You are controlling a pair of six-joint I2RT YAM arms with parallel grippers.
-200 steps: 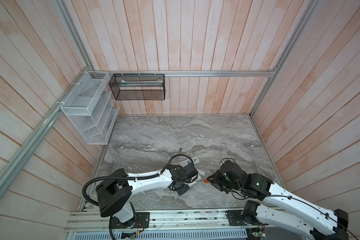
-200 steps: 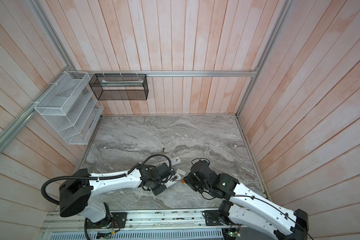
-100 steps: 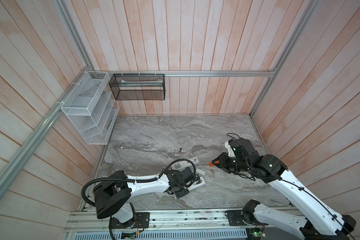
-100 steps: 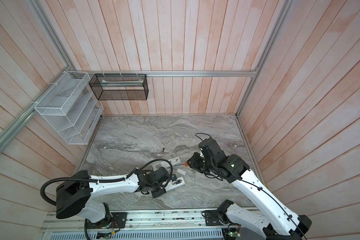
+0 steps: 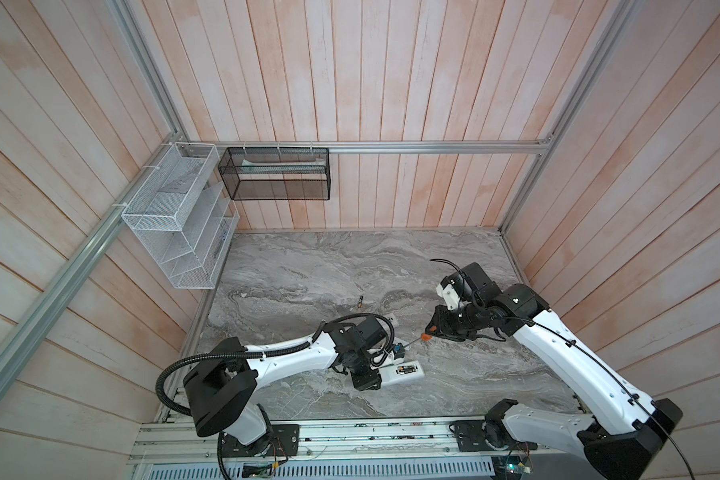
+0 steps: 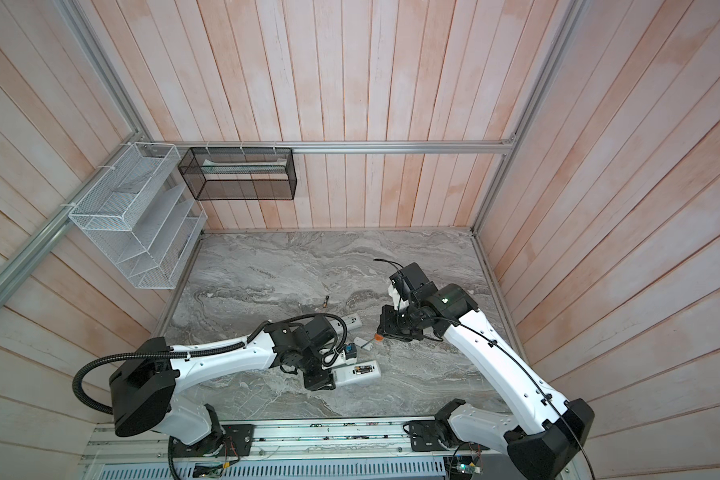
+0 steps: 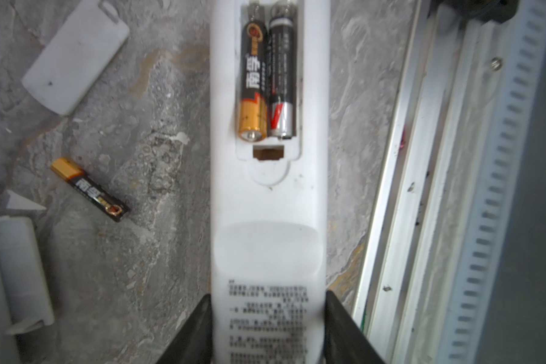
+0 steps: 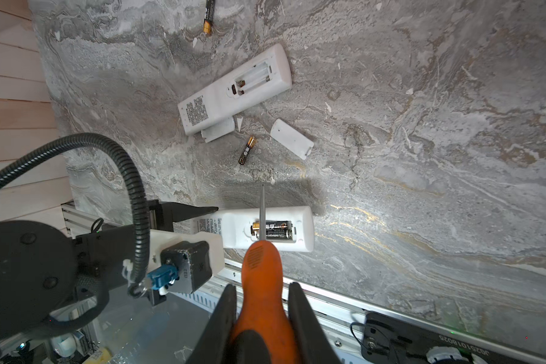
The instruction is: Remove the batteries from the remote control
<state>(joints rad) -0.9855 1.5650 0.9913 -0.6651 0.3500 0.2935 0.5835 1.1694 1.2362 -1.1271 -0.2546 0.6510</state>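
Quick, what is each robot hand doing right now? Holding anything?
Left hand: closed on the white remote.
Right hand: closed on the orange-handled screwdriver.

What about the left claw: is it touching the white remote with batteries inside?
Touching. The left wrist view shows the left gripper, fingers pressed on both long sides of the remote, no gap.

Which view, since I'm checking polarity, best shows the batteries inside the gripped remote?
Left wrist: batteries close up, labels legible. Right wrist: small, crossed by the screwdriver. Both top views: a dark speck.
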